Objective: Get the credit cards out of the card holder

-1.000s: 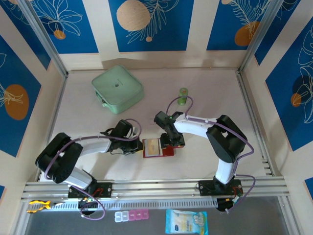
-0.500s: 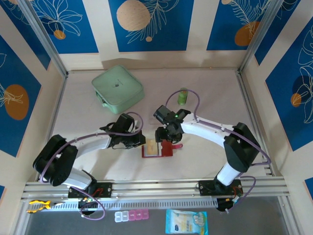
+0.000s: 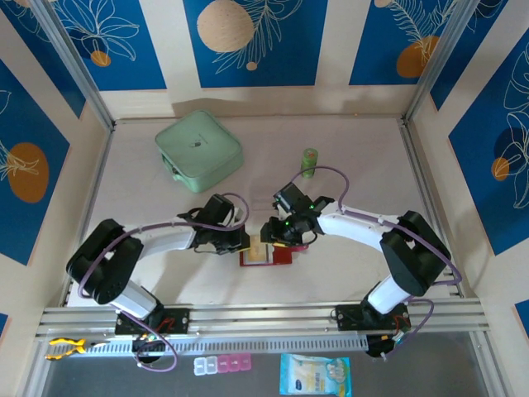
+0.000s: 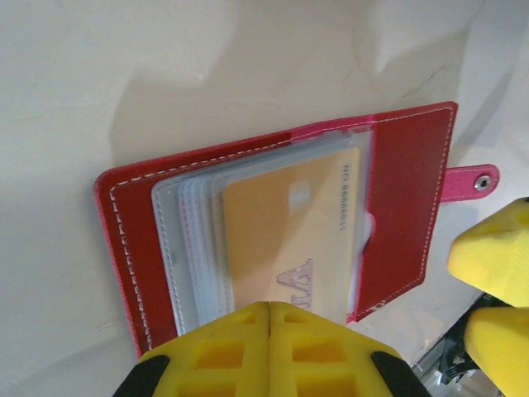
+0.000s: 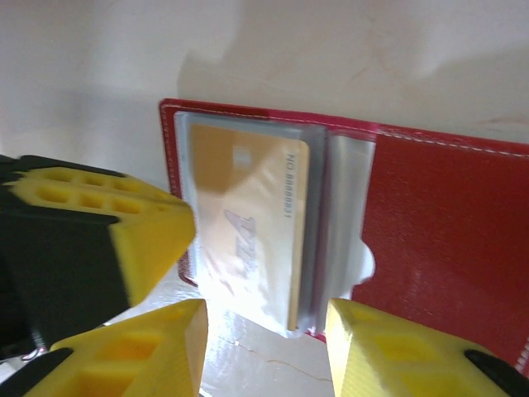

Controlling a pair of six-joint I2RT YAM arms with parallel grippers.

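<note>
1. The wallet (image 3: 281, 255) lies flat and wide open on the table (image 3: 355, 149), right between the 2 arms, inner side up.
2. 1 yellow-orange card (image 5: 248, 223) sits on top of the sleeve stack, tucked in a clear sleeve (image 5: 343, 215). How many more cards lie under it, I cannot tell.
3. The left claw (image 4: 269, 318) is fully closed, tips pressed together, at the wallet's edge beside the sleeves. It looks set there to pin the wallet down, though I cannot tell if it pinches anything.
4. The right claw (image 5: 264, 335) is parted about halfway and has nothing in its grip. Its 2 fingers (image 5: 397, 347) stand on either side of the card's near short end.
5. Here is the key relation: in the right wrist view the card's long axis points straight at the right claw, so that claw is the 1 placed to draw it out.
6. My read: the card would slide out lengthwise toward that claw, with the left claw holding the wallet against the drag.
</note>
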